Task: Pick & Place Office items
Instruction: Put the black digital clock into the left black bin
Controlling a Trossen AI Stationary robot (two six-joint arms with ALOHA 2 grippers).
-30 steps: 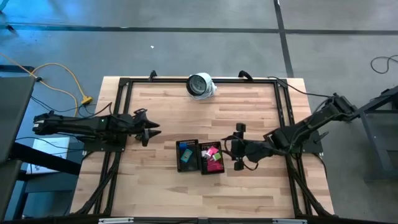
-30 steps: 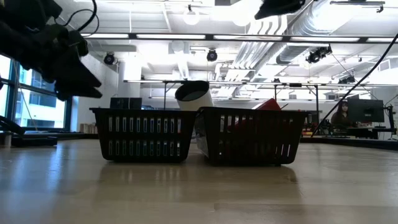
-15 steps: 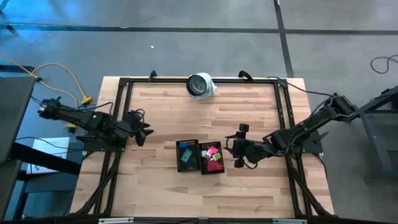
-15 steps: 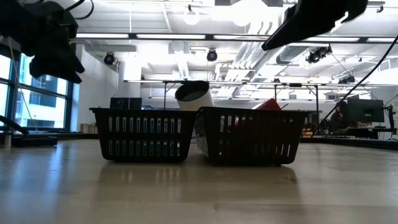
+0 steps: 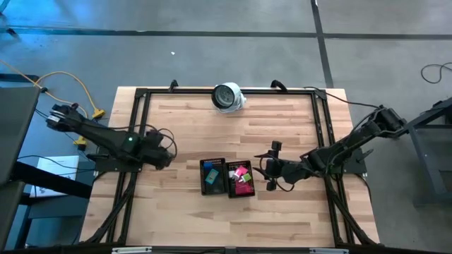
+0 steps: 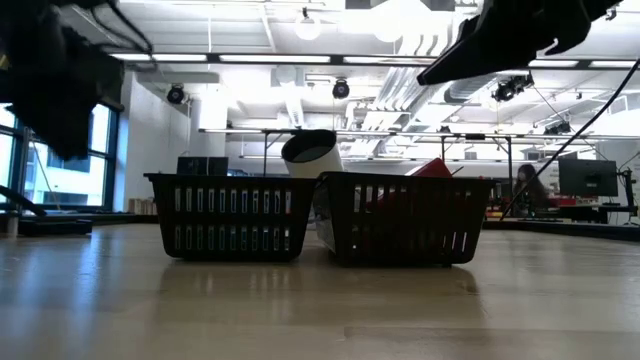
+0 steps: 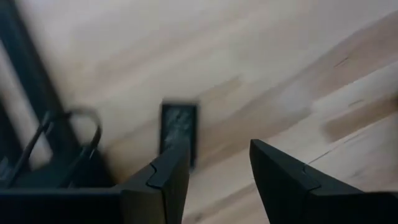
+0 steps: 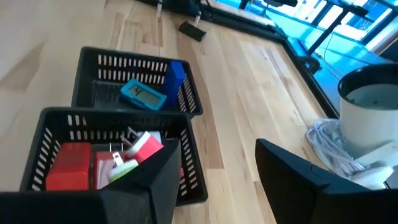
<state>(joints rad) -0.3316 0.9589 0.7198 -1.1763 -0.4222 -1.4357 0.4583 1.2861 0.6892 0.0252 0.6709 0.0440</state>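
The right gripper [image 5: 270, 164] hovers beside the right tray [image 5: 241, 179], fingers parted and empty; it should descend squarely over one piece before closing. The left gripper [image 7: 214, 171], apart and empty, is moving at the table's [image 5: 282, 127] left edge. The pink and red items [image 8: 99, 163] fill that tray; the left tray [image 8: 112, 65] holds the blue ones [image 8: 143, 94]

Two mesh trays stand side by side, touching, near the middle of the table [image 5: 282, 127]. The left tray [image 5: 212, 176] holds some of the office items [image 8: 143, 94]; the right tray [image 5: 241, 179] holds the others [image 5: 241, 175]. A round object [image 5: 228, 97] sits at the table's far edge, behind the trays. The left gripper [image 5: 164, 156] lies over the table's left margin, well apart from the trays. The right gripper [image 5: 272, 165] lies just right of the right tray.
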